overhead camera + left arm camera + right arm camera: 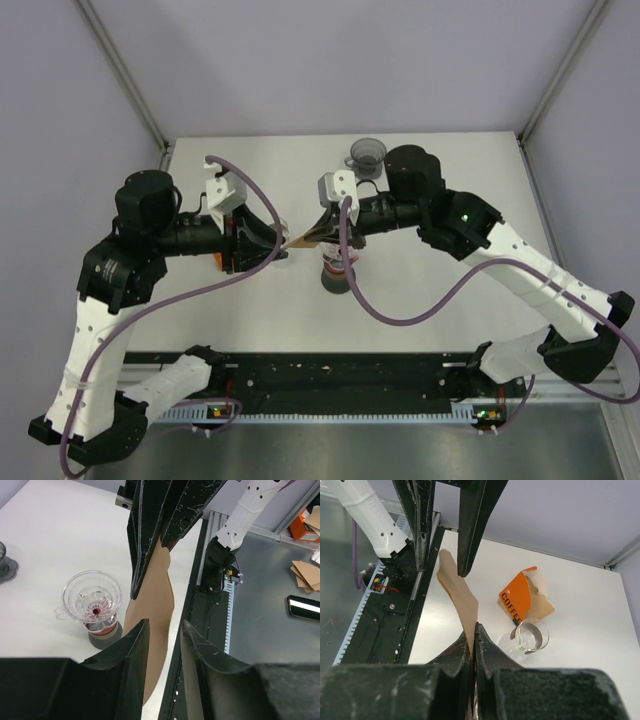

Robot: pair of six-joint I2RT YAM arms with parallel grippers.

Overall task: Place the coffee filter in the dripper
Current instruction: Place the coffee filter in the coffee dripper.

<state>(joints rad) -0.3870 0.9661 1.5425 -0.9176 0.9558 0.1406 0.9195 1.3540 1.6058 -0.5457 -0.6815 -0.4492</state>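
A brown paper coffee filter [460, 592] hangs in the air between my two grippers; it also shows in the left wrist view [157, 605] and in the top view [298, 240]. My right gripper [474, 632] is shut on one edge of it. My left gripper [162, 635] is open, its jaws standing on either side of the filter's other end without clamping it. The clear glass dripper [92, 596] stands on a red and grey base on the table, below and beside the filter. In the top view the dripper [338, 272] sits just under my right gripper [312, 236].
An orange coffee-filter package [520, 597] lies on the table to the left of the dripper [530, 636]. A grey cup-like object [367, 154] stands at the table's back edge. The black rail [330, 375] runs along the near edge.
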